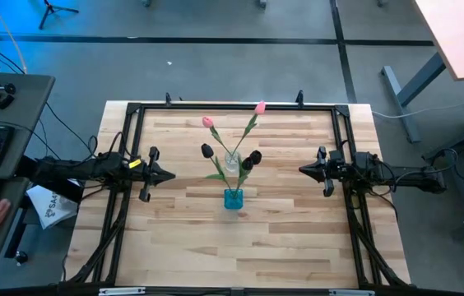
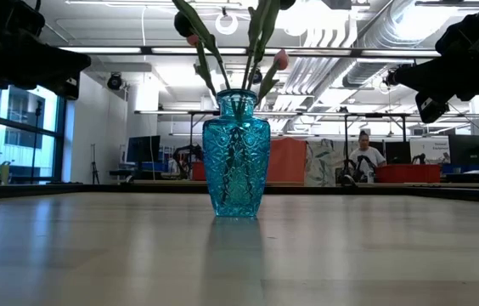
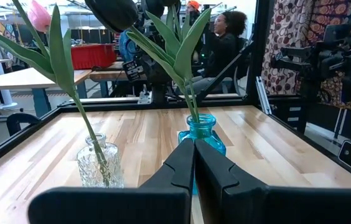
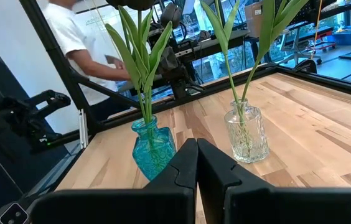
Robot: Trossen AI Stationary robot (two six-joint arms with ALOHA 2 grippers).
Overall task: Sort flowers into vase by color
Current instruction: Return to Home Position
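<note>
The bench (image 1: 281,238) is a light wooden plank top edged by a black metal frame (image 1: 232,108). Two things stand on it near the middle: a blue vase (image 1: 233,198), upright, and a clear glass vase (image 1: 232,163), upright just beyond it, not touching.

Black left arm (image 1: 92,168), perhaps a yellow mark (image 1: 136,164) near its wrist; black right arm (image 1: 380,173), thin cables.
</note>
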